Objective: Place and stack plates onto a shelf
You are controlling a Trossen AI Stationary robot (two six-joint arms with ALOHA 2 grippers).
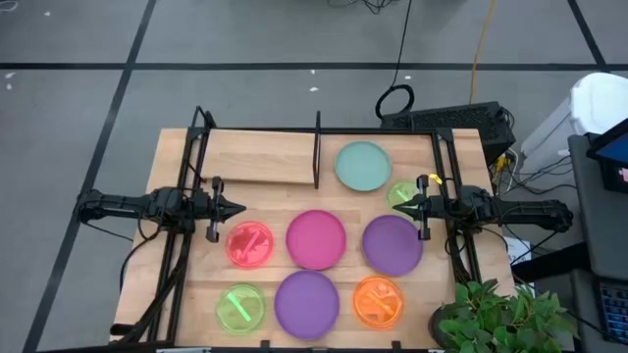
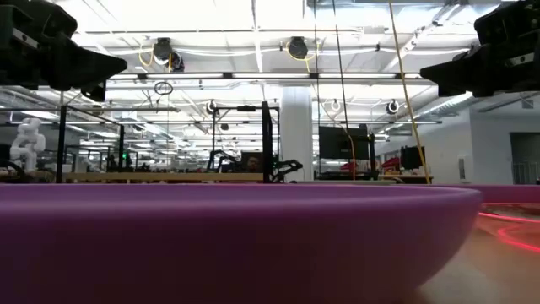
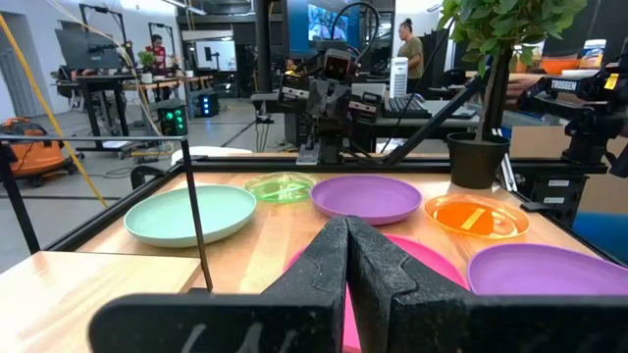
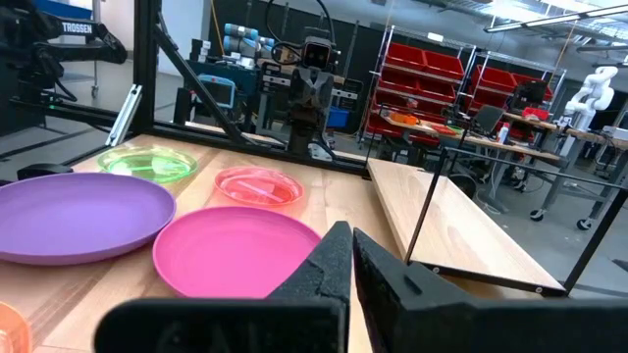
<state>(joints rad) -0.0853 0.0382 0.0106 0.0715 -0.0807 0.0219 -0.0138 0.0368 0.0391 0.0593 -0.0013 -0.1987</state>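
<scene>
- Your left gripper (image 1: 238,208) and right gripper (image 1: 400,205): both closed, empty, above the table's sides.
- Plates still lie on the table, e.g. magenta plate (image 1: 316,238) centre; pinching thin rims w/ those fingers could slip.
- Shelf (image 1: 260,157) at far edge, bare; its post (image 1: 317,149) could snag a plate.

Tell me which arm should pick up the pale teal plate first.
Probably the right. The right gripper, shut, hovers near the pale teal plate. The left gripper, also shut, is farther off, across the shelf's black post, beside the red plate.
</scene>
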